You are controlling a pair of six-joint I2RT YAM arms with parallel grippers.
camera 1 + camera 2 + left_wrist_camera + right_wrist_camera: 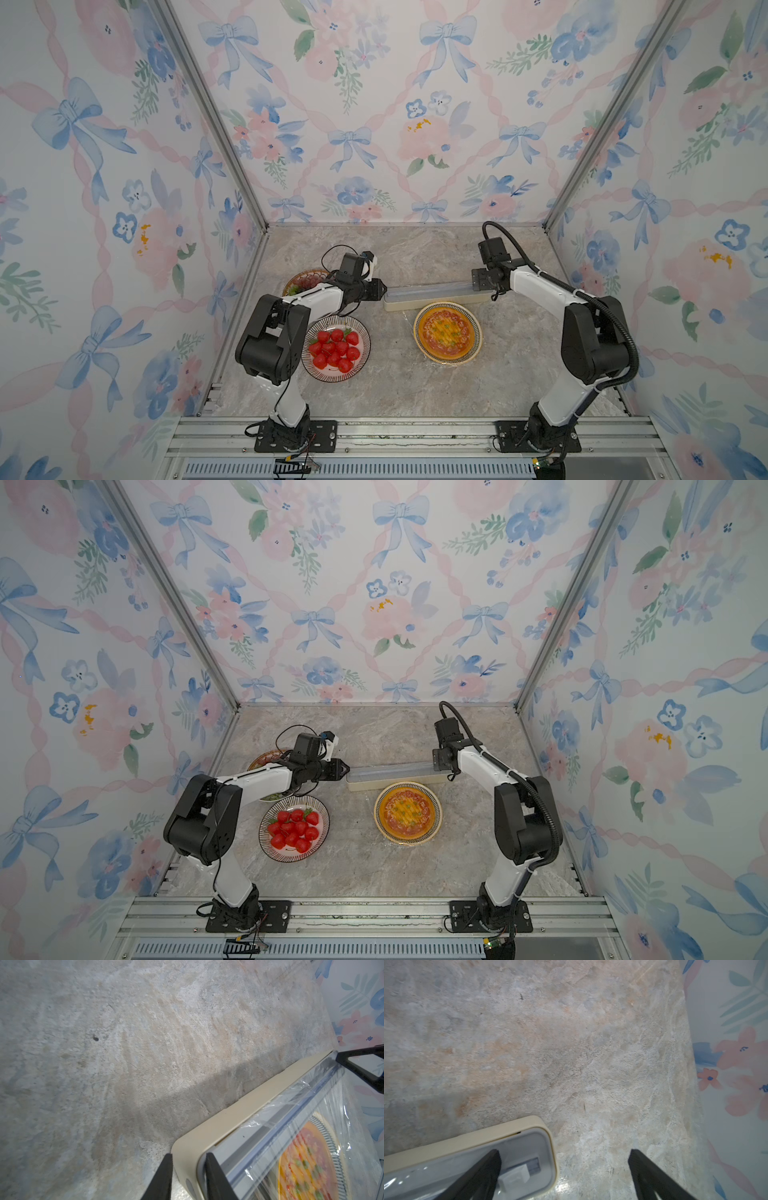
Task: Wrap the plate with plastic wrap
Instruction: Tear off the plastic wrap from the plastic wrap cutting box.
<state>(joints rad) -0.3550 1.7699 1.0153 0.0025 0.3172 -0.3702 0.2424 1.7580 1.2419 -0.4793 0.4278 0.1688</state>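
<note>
A grey-beige marble-look tabletop [395,390] fills the floor of the booth. Across its far middle lies a long narrow cream box with a translucent top [428,300], running left to right. From the box a sheet of thin, clear, crinkly plastic wrap [332,1105] stretches towards the near side, over a round yellow-rimmed plate of orange and red food [417,332] that sits just beside the box. Further left stands a striped plate of red strawberries [367,345].

The left gripper [189,1156] is at the box's left end, its black fingers straddling the cream end wall and apparently pinching it. The right gripper [564,1150] stands wide apart, holding nothing. One of its fingers is over the box's right end and the other over bare table beyond.
</note>
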